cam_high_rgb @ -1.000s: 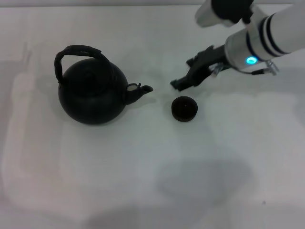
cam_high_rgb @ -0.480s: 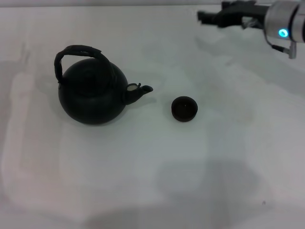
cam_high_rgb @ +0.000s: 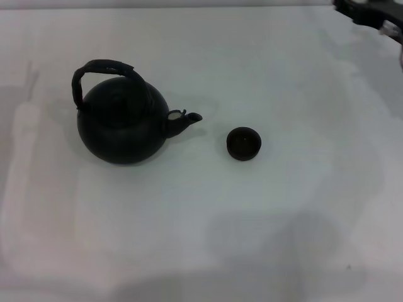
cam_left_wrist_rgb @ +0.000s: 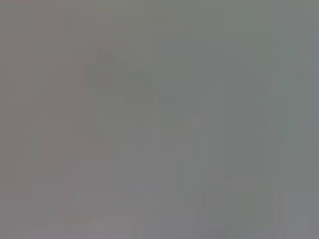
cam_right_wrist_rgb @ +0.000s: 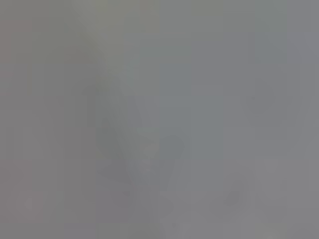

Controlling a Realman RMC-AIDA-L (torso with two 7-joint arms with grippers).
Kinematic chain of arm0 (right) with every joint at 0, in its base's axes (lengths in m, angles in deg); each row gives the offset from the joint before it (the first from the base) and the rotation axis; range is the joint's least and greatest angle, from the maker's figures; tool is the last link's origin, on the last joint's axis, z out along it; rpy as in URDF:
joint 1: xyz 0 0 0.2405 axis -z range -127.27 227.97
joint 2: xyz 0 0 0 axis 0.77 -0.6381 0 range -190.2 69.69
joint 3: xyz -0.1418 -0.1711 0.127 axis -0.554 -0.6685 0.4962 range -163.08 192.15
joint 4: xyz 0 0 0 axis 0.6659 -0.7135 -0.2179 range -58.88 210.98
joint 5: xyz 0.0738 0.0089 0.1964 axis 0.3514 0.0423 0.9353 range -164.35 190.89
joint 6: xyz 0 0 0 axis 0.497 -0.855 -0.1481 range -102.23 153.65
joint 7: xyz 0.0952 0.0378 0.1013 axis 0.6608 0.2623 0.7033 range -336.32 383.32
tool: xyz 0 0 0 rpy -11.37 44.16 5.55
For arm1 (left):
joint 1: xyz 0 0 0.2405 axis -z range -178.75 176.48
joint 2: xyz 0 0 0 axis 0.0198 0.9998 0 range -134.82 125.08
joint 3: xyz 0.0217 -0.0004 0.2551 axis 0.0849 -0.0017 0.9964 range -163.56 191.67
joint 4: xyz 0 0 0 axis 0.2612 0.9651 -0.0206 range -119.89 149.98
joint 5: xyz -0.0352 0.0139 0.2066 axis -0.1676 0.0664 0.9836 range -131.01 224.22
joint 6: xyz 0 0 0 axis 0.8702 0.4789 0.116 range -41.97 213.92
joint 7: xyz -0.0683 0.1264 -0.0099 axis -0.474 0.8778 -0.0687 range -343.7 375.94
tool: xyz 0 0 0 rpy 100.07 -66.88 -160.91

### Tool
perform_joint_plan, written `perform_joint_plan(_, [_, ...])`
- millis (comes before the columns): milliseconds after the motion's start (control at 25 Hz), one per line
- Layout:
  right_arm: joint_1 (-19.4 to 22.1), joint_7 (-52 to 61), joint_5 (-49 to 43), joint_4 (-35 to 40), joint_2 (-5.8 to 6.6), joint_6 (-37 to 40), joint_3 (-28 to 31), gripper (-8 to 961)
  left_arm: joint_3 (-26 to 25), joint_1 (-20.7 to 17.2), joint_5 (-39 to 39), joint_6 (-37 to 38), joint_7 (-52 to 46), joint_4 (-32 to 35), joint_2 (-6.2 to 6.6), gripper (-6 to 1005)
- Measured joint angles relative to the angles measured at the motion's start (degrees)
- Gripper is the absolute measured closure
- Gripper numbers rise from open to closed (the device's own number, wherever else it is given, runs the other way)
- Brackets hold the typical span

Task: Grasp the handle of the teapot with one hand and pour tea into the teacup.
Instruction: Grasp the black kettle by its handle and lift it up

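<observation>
The round matte black teapot (cam_high_rgb: 121, 126) stands upright on the white table at the left. Its dark arched handle (cam_high_rgb: 101, 68) rises over its top. Its short spout (cam_high_rgb: 186, 119) points right toward the small dark teacup (cam_high_rgb: 243, 143), which stands apart from it near the middle. My right gripper (cam_high_rgb: 371, 12) shows only as a dark sliver at the far right top corner, well away from both things. My left gripper is out of view. Both wrist views show only plain grey.
The white table (cam_high_rgb: 208, 239) stretches all around the teapot and the teacup. Soft shadows lie on it near the front.
My right arm has drawn back from just behind the teacup, up and to the right, until it is almost out of the head view. The teapot and teacup have not moved.
</observation>
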Motion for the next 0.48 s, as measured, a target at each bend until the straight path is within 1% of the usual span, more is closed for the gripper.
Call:
perform_joint_plan(200, [0.30,-29.90,17.99,-6.39,-0.05,-0.30,3.90,108,0.23,-3.17,1.74,0.72,-0.29,0.53,-0.32,152])
perform_joint_plan(280, [-0.01,-39.39,23.56,-8.24,-0.05,-0.45,6.23,108,0.27,-4.68,3.49,1.29,-0.56,0.81,-0.34,152])
perform_joint_plan(360, [-0.42,-45.54,26.24,-9.86,-0.04,-1.37,10.41,108,0.29,-6.69,6.02,2.80,-1.55,1.11,-0.31,152])
perform_joint_plan(480, [-1.35,-48.00,26.62,-12.18,0.10,-4.30,17.40,108,0.30,-9.51,9.99,6.73,-4.86,1.08,-0.09,152])
